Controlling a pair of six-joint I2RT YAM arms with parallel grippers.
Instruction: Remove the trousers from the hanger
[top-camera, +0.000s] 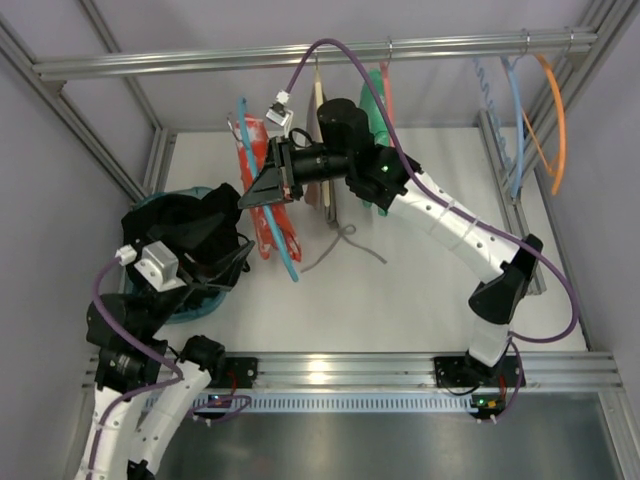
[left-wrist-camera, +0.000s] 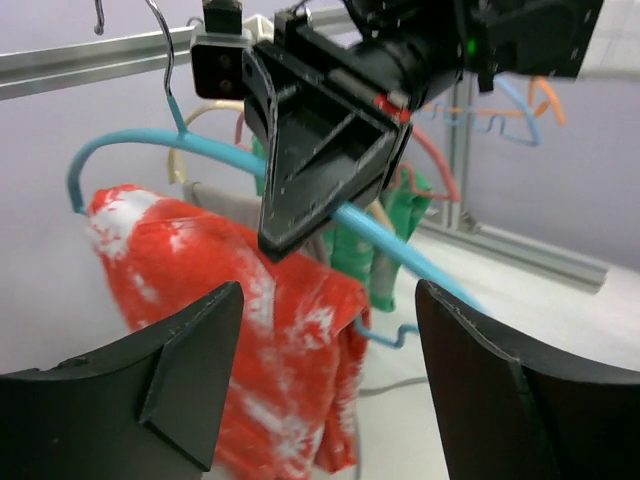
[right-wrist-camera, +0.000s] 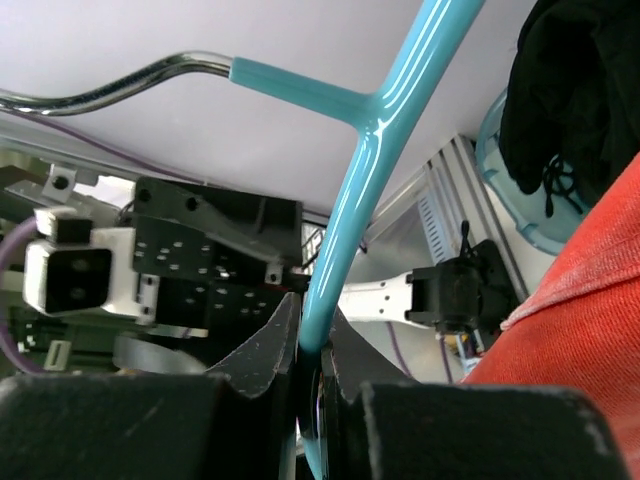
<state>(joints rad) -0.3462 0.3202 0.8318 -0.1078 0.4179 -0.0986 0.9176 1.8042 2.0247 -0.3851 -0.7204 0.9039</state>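
Observation:
The red-orange trousers (top-camera: 258, 160) with pale patches hang over the light-blue hanger (top-camera: 283, 253) left of centre. My right gripper (top-camera: 250, 198) is shut on the hanger's arm; in the right wrist view the jaws (right-wrist-camera: 312, 340) pinch the blue bar (right-wrist-camera: 370, 150), with the trousers (right-wrist-camera: 585, 340) at the lower right. My left gripper (top-camera: 235, 255) is open just left of the trousers. In the left wrist view its fingers (left-wrist-camera: 190, 370) stand wide apart with the trousers (left-wrist-camera: 250, 330) in front of the gap, not touching, below the hanger (left-wrist-camera: 130, 145).
A metal rail (top-camera: 300, 55) crosses the back, carrying a green garment (top-camera: 375, 110), a cream hanger (top-camera: 320, 100), a pink-red hanger (top-camera: 387, 80), and blue (top-camera: 517, 110) and orange (top-camera: 557, 120) hangers. Grey drawstrings (top-camera: 345, 240) lie on the table. A teal basket (top-camera: 190, 305) with dark clothes sits left.

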